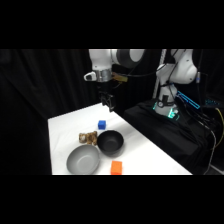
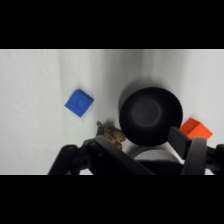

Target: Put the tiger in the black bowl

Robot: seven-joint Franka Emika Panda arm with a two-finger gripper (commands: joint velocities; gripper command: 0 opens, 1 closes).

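One arm, white, reaching over table (image 1: 145,155) from upper right; gripper (image 1: 108,104) hangs high above far table edge, pointing down, clear of all objects. Fingers: spread wide open. Tiger (image 1: 88,137) lumpy, brown-tan, on table touching left rim of black bowl (image 1: 110,142), just beyond grey bowl (image 1: 83,160). Black bowl round, glossy. Grey bowl larger, matte. Blue cube (image 1: 102,124) beyond black bowl; orange block (image 1: 116,167) nearest camera.

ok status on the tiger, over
Claw up high, holding nothing. Tiger on table, beside black bowl. Bowl empty, path clear.
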